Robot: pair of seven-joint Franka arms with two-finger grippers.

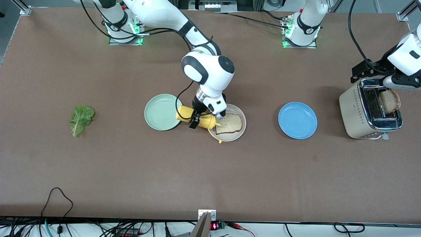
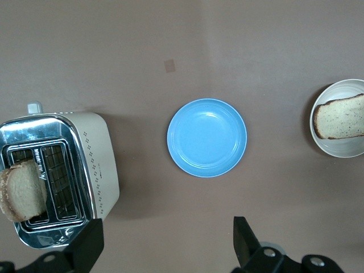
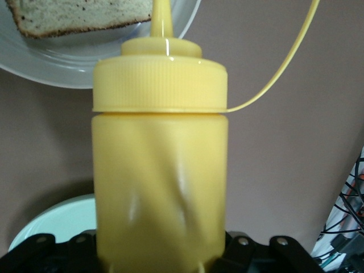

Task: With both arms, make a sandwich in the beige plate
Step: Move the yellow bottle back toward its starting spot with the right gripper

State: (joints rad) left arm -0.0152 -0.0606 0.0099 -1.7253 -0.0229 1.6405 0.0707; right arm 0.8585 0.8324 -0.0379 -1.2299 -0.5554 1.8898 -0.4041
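Observation:
The beige plate (image 1: 237, 133) holds one bread slice (image 1: 229, 124); both also show in the right wrist view, plate (image 3: 68, 62) and slice (image 3: 74, 17). My right gripper (image 1: 197, 119) is shut on a yellow squeeze bottle (image 1: 208, 122), tilted with its nozzle over the plate's rim beside the slice. In the right wrist view the bottle (image 3: 159, 170) fills the space between the jaws of the gripper (image 3: 159, 259). A second slice (image 1: 389, 101) stands in the toaster (image 1: 357, 112). My left gripper (image 1: 363, 70) is open above the table beside the toaster (image 2: 96, 165). The lettuce leaf (image 1: 80, 119) lies alone toward the right arm's end.
A mint green plate (image 1: 161, 112) lies below the bottle's base side, next to the beige plate. A blue plate (image 1: 297, 120) lies between the beige plate and the toaster, and shows in the left wrist view (image 2: 207, 137). Cables run along the table's near edge.

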